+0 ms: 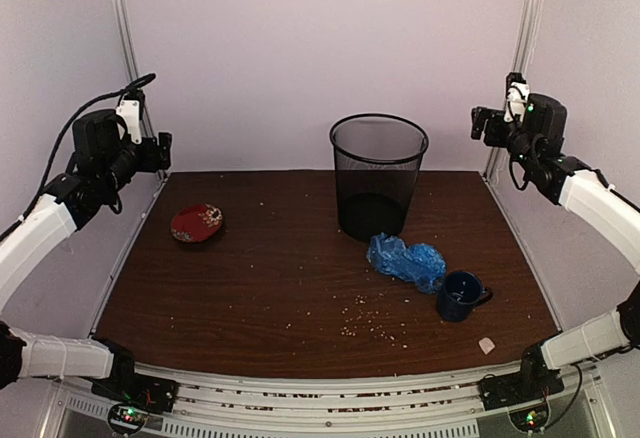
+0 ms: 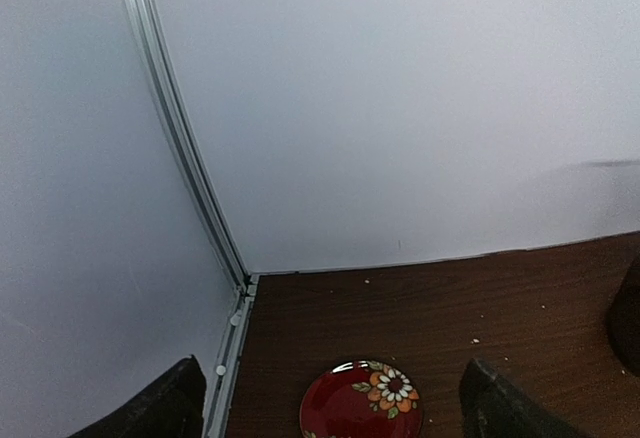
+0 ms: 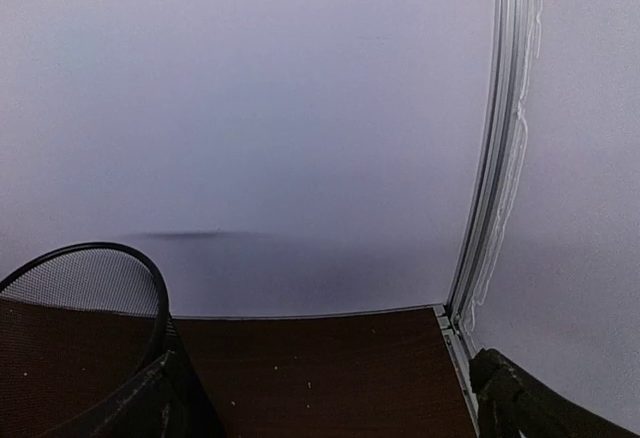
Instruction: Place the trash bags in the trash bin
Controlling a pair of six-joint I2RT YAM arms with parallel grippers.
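Note:
The light-blue trash bag point(image 1: 406, 261) lies crumpled on the table just in front of the black wire-mesh trash bin point(image 1: 378, 174), which stands upright at the back middle. The bin's rim also shows at the left of the right wrist view point(image 3: 95, 278). My left gripper point(image 1: 162, 151) is raised high at the far left, open and empty, far from the bag. My right gripper point(image 1: 480, 123) is raised high at the far right, open and empty. The bag does not show in either wrist view.
A dark blue mug point(image 1: 461, 295) stands just right of the bag. A red flowered plate point(image 1: 197, 223) lies at the left, also in the left wrist view point(image 2: 361, 400). Crumbs are scattered over the brown table point(image 1: 280, 288). White walls close in the back and sides.

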